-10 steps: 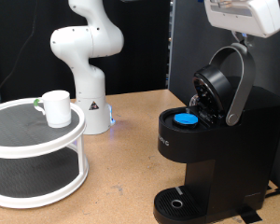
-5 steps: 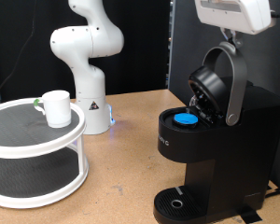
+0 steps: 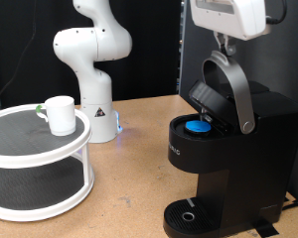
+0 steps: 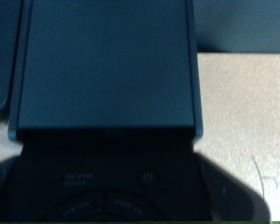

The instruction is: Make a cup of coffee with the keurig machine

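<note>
The black keurig machine stands at the exterior view's right. Its lid is part-way down over a blue-topped pod in the holder. My gripper is at the top of the silver-grey handle band, touching it from above, fingers close together and holding nothing. The white mug stands upright on the top tier of a round white shelf at the exterior view's left, far from the gripper. The wrist view shows the machine's dark lid and button panel; no fingers show.
The robot's white base stands at the back on the wooden table. The machine's round drip tray holds nothing. A black panel rises behind the machine.
My gripper has moved towards the exterior view's left and slightly down, pushing the handle. The lid has swung down from wide open towards the pod. The mug has not moved.
</note>
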Robot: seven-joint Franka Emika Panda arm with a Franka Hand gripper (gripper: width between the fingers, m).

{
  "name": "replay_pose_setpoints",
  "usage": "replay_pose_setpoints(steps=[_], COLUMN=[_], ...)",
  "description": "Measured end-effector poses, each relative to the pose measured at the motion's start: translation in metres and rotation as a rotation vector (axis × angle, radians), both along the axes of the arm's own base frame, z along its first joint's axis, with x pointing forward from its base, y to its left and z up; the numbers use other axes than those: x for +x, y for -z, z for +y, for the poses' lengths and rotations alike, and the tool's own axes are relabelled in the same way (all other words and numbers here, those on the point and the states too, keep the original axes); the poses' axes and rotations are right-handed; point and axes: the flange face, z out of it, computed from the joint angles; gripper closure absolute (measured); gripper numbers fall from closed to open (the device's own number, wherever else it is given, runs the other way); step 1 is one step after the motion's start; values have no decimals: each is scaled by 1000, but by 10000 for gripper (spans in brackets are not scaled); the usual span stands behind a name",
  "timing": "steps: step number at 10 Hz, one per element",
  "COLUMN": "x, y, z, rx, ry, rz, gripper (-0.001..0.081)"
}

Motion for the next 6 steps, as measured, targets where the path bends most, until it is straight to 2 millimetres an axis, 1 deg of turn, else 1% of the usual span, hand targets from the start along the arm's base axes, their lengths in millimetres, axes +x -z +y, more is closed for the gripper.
replay_pose_setpoints(steps=[3, 6], x=[2, 3], y=[9, 23], z=[-23, -44], rx=[-34, -53], ry=[10, -7], rz=[20, 28], gripper=[802, 802])
